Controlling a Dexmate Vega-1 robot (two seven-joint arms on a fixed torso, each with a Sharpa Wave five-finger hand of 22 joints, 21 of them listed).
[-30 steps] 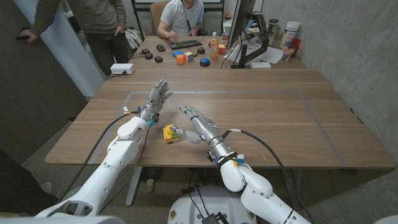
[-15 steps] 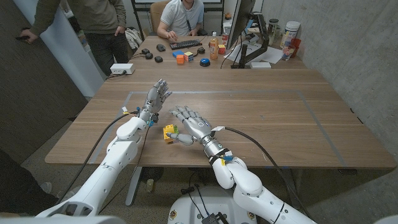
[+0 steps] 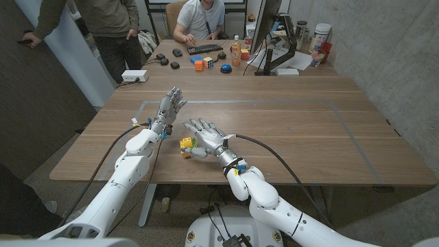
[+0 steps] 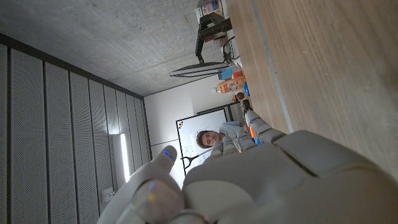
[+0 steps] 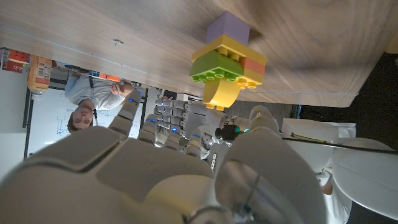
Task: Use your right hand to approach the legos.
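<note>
Yellow, green and purple legos (image 3: 186, 145) sit in a small clump on the wooden table (image 3: 295, 130), left of centre in the head view. The right hand (image 3: 204, 137) hovers just beside them, fingers spread, grasping nothing. The left hand (image 3: 170, 107) stands above and to the left, fingers splayed and released. A person (image 3: 199, 18) sits at the top of the frame.

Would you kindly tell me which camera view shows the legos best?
The right wrist view: the legos sit close and unobstructed on the table, with purple, yellow, green and orange pieces distinct. The head view shows them small, a yellow-green cluster beside the right hand. In the left wrist view I cannot make them out.
</note>
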